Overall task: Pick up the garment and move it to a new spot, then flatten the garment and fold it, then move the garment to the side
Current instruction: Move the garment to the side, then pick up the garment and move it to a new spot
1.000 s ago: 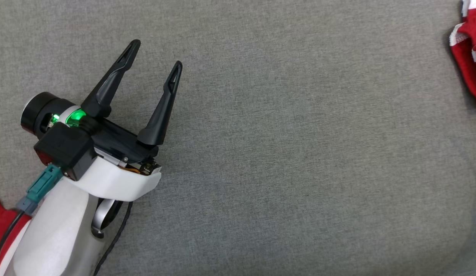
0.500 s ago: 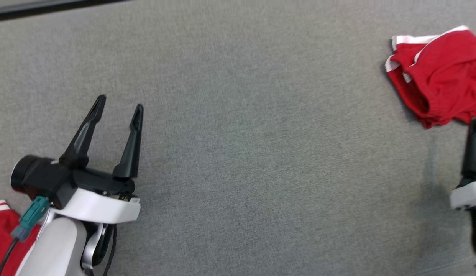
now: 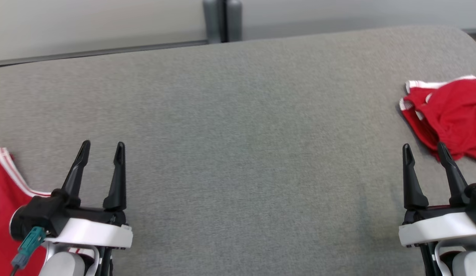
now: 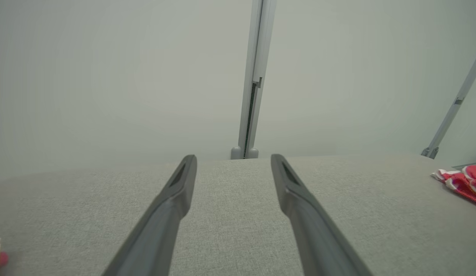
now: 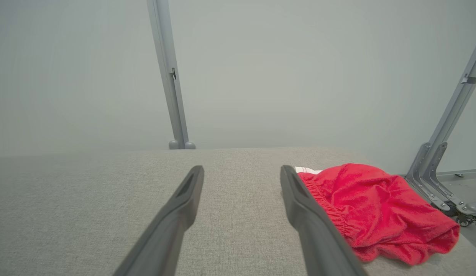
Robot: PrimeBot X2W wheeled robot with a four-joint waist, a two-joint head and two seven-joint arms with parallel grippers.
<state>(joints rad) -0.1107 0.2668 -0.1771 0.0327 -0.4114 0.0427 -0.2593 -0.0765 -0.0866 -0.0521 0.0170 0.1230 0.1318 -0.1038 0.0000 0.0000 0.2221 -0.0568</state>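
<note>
Both hands hover low over the near edge of the grey padded table (image 3: 238, 161), and each one holds nothing. The left hand (image 3: 103, 144) has its two fingers apart, near the left edge. The right hand (image 3: 423, 145) also has its fingers apart, near the right edge. I judge that they stand so, symmetric and ready, because no grasp is begun yet and a wide gap is needed to take a thick bunch of cloth.

The red garment (image 3: 450, 115) lies in a crumpled heap at the right edge of the table, not far from the far right corner. It has white trim and a gathered waistband. In the right wrist view the outer finger is just beside this waistband; I cannot tell if it touches the cloth. This garment is probably the one to pick up, since it is bunched and not flat. The middle of the table is bare, so it seems a good new spot for spreading and folding.

A second red garment (image 3: 4, 199), with white stripes, lies at the left edge near the near left corner, partly behind the left arm. It looks flatter, perhaps put aside there on purpose.

There is no container here; both garments lie loose on the table itself. Behind the far edge stands a grey post (image 3: 222, 19).
</note>
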